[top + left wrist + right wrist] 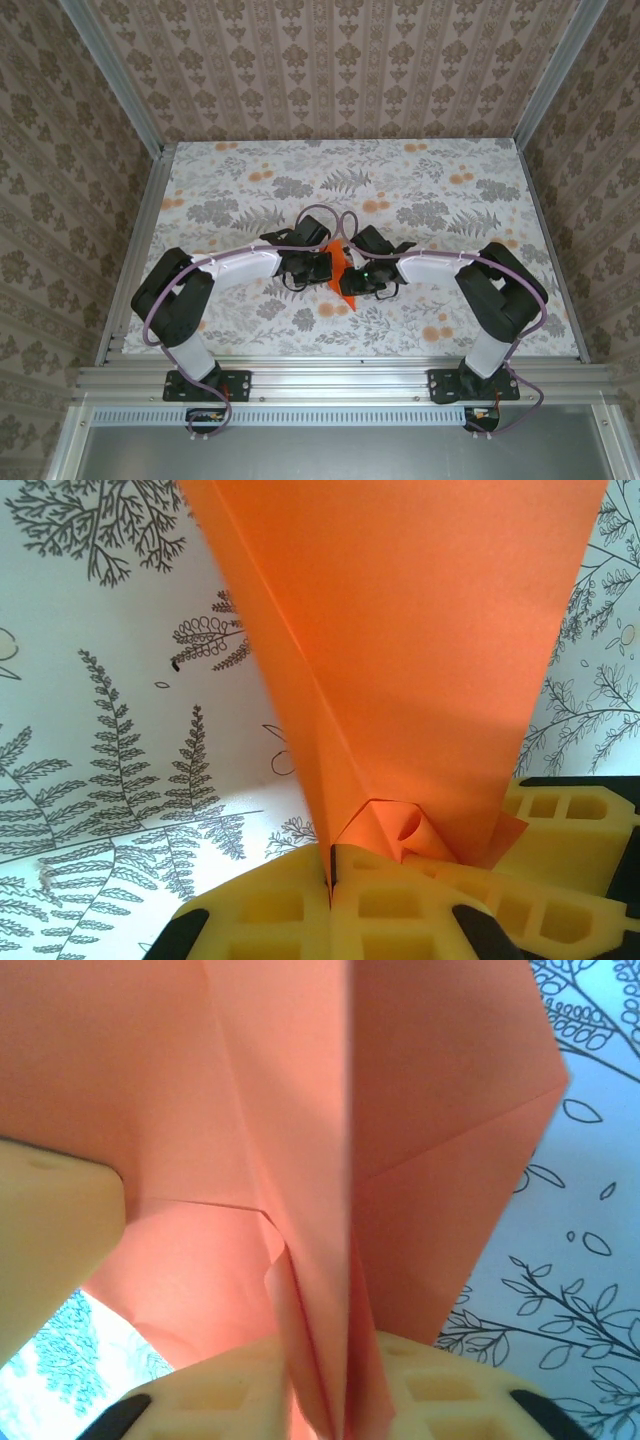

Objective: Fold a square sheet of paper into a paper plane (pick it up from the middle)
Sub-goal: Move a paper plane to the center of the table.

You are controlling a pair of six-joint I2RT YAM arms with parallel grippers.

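Note:
The square sheet of paper, bright orange, is folded into a creased, pointed paper plane (343,266) held just above the middle of the table. My left gripper (322,266) grips it from the left. In the left wrist view its yellow jaws (330,880) are pressed together on the lower edge of the paper plane (420,630), beside a small curled fold. My right gripper (362,277) meets it from the right. In the right wrist view several layers of the paper plane (300,1080) run down between my right gripper's (338,1380) yellow jaws, which are closing on them.
The floral tablecloth (250,180) covers the table inside a metal frame (140,200) with patterned walls. The other gripper's yellow finger (50,1230) sits close at the left of the right wrist view. Both arms' cables (320,215) loop behind the grippers.

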